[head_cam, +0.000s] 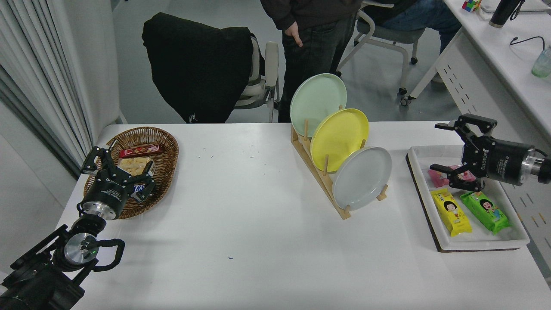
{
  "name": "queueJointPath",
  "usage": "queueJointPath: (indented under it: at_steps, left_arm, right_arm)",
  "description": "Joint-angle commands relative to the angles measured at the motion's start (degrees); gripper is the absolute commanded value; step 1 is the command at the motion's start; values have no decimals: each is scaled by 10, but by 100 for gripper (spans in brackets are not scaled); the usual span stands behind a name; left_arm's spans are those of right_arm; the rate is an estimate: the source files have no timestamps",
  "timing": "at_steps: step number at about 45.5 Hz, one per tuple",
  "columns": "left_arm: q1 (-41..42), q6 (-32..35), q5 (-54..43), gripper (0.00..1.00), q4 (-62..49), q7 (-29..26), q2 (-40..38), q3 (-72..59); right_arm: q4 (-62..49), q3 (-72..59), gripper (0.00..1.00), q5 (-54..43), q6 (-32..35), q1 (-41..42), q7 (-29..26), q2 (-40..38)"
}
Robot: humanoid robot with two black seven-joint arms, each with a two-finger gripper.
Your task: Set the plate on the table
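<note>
The body of the right pincer point(447, 146) carries white letters running along its side, which read roughly as "ROBOTIQ". The left pincer point(118, 165) also has a small white print on its body, but it is too small to read. The print on the snack packets is not legible.

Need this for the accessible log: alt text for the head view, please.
A pale gray plate stands in the front slot of a wooden rack on a white table, behind it a yellow plate and a mint-green plate. The right end effector hangs open over a snack tray; the left end effector is parked by a wicker basket.
</note>
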Motion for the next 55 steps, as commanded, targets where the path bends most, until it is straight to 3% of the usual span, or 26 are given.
queueJointPath:
  at_steps: [1,7,48,55]
  left_arm:
    - [0,0,0,98,0,0,0,0]
    - [0,0,0,98,0,0,0,-1]
    - [0,0,0,98,0,0,0,0]
    - [0,0,0,98,0,0,0,0]
  right_arm:
    - [-2,10,100,-9,1,-1,0,-1]
    - [-2,15,100,-10,28,-21,0,-11]
    - [-15,21,100,-29,28,-18,-6,-28]
    - [-8,18,100,-26,-32,-4,-6,-30]
